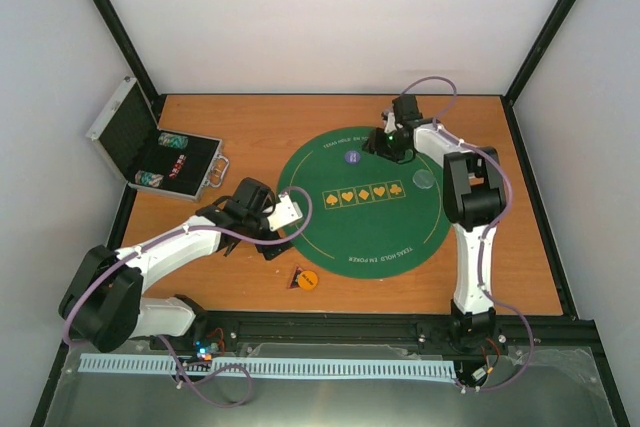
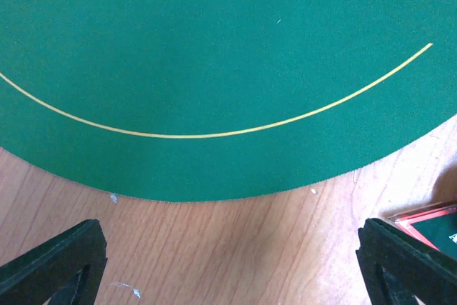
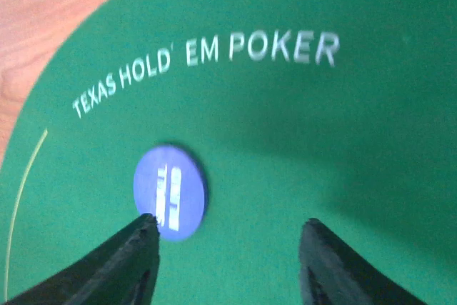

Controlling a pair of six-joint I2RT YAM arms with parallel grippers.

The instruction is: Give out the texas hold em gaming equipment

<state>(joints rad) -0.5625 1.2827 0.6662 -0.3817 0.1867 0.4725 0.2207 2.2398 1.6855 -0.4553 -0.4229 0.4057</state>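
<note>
A purple-blue chip [image 1: 352,157] [image 3: 171,191] lies flat on the round green poker mat [image 1: 362,237] near its far edge. My right gripper [image 1: 392,152] [image 3: 228,230] hovers just over it, open, and its left fingertip [image 3: 146,228] overlaps the chip's near rim. A clear disc [image 1: 424,180] rests on the mat's right part. An orange chip [image 1: 310,279] and a dark red-edged triangle [image 1: 296,275] [image 2: 428,221] sit on the wood in front of the mat. At the mat's left edge my left gripper [image 1: 290,209] [image 2: 228,241] is open over bare wood.
A silver case [image 1: 160,152] lies open at the far left with small packs inside it. A black frame and white walls enclose the wooden table [image 1: 520,247]. Purple cables run along both arms.
</note>
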